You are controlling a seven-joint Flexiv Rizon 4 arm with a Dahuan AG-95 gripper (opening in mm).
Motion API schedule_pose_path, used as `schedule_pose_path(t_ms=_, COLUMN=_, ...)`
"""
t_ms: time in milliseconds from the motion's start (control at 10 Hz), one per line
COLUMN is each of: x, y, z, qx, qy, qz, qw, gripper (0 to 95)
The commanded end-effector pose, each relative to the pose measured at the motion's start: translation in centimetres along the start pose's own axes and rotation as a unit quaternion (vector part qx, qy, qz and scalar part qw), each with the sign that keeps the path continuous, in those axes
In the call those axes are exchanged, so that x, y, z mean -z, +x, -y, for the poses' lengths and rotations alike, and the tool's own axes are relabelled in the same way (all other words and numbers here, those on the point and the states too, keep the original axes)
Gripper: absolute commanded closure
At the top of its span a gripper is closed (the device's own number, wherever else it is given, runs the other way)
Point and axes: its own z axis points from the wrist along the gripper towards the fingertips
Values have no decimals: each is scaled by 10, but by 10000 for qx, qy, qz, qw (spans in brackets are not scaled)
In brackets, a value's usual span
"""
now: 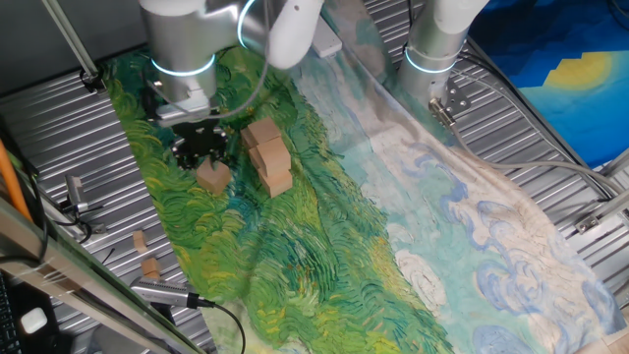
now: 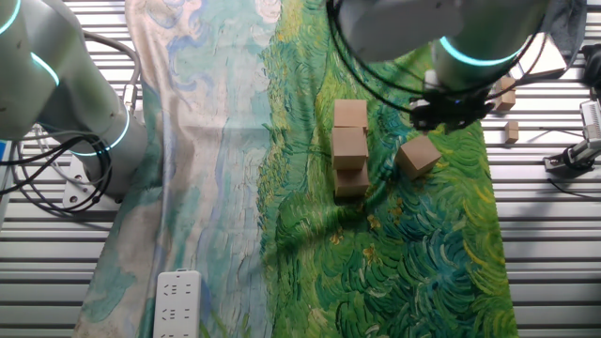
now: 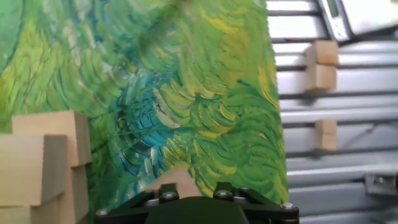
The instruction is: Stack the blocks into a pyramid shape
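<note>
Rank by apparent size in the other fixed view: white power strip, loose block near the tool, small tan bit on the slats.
1. White power strip, though it sits nearest the camera, which inflates it.
2. Loose block.
3. Small tan bit, clearly smallest.

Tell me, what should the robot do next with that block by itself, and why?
Probably lower the tool and close on the loose block. That block lies apart from the row of blocks, just under the tool, and it is not gripped yet.
</note>
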Motion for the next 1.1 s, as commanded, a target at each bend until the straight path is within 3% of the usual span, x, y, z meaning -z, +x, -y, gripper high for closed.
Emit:
schedule_pose_path(t_ms=100, x=-14, y=1, z=-2, qx=435, qy=110, qz=31, qw=9990, gripper=380)
schedule_pose_path(t_ms=200, x=-18, y=1, z=-3, qx=609, qy=109, qz=4, qw=9981, gripper=190)
schedule_pose_path(t_ms=500, x=-21, y=-1, z=-4, qx=1780, qy=115, qz=67, qw=9839, gripper=190)
schedule_pose_path(t_ms=700, x=-22, y=-1, z=-6, qx=2144, qy=100, qz=187, qw=9765, gripper=190)
schedule_pose_path(t_ms=900, x=-26, y=-1, z=-11, qx=2053, qy=-210, qz=520, qw=9771, gripper=190)
schedule_pose_path(t_ms=1100, x=-29, y=1, z=-17, qx=2013, qy=-429, qz=638, qw=9765, gripper=190)
